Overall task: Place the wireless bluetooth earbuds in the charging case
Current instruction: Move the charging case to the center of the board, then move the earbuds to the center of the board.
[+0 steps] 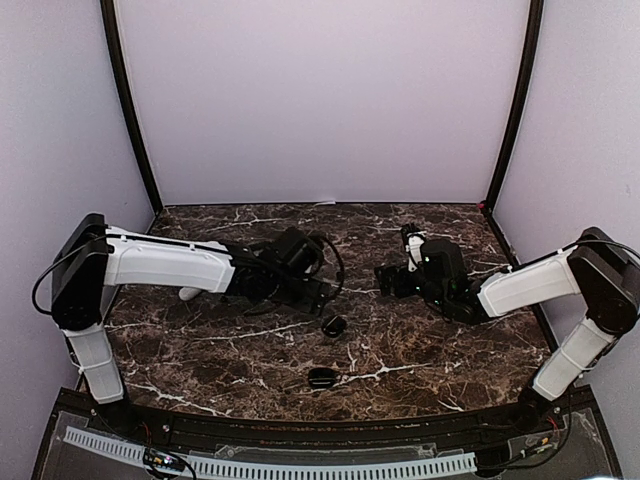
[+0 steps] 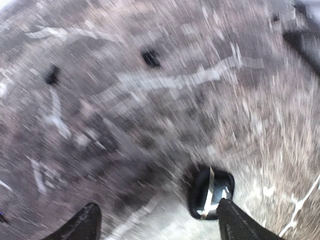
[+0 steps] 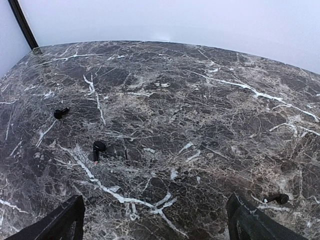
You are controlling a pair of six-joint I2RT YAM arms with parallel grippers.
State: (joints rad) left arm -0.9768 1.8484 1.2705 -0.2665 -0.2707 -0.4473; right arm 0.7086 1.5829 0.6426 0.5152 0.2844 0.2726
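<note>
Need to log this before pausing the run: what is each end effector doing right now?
Left end effector: open, nothing between its fingers.
Right end effector: open, holding nothing.

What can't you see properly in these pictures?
- Left wrist view: motion blur smears everything; whether the charging case holds a bud is unclear.
- Top view: the left arm covers most of a white thing.
- Right wrist view: the black earbuds are too small for detail; no charging case falls inside the frame.
</note>
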